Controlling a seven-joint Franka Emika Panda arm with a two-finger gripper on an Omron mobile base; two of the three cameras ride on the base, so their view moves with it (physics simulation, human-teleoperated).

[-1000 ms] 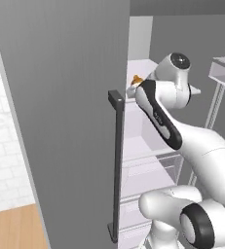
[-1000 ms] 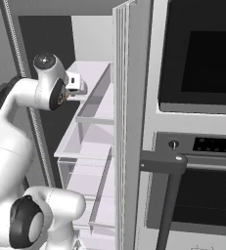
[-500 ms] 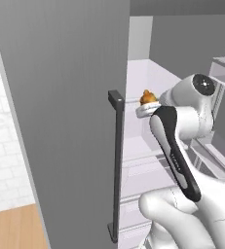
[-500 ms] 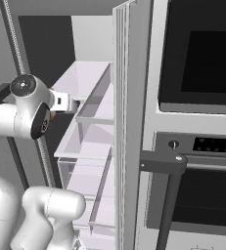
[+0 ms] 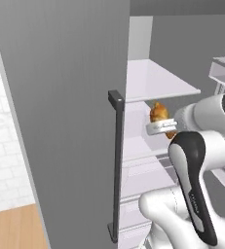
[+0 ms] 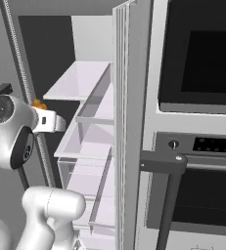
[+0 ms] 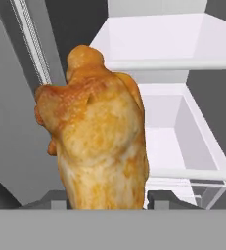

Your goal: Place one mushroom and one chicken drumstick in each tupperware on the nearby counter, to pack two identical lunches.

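Note:
An orange-brown chicken drumstick (image 7: 102,141) stands upright between my fingers, close to the hand camera. My gripper (image 7: 107,197) is shut on its lower end. From the left base, the drumstick (image 5: 158,112) rises above the gripper (image 5: 159,121) just in front of the open fridge, right of the door handle. In the right base view the drumstick (image 6: 38,104) peeks out behind the hand, near the gripper (image 6: 42,110). The mushroom, the tupperware and the counter are out of view.
The fridge door (image 5: 60,121) with its dark vertical handle (image 5: 116,165) stands open at the left. White fridge shelves (image 5: 158,80) and clear door bins (image 6: 92,117) lie ahead. A built-in oven (image 6: 197,58) is at the right.
The arm has drawn back and down from the fridge interior with the drumstick still gripped. The hand now sits lower, nearer the base.

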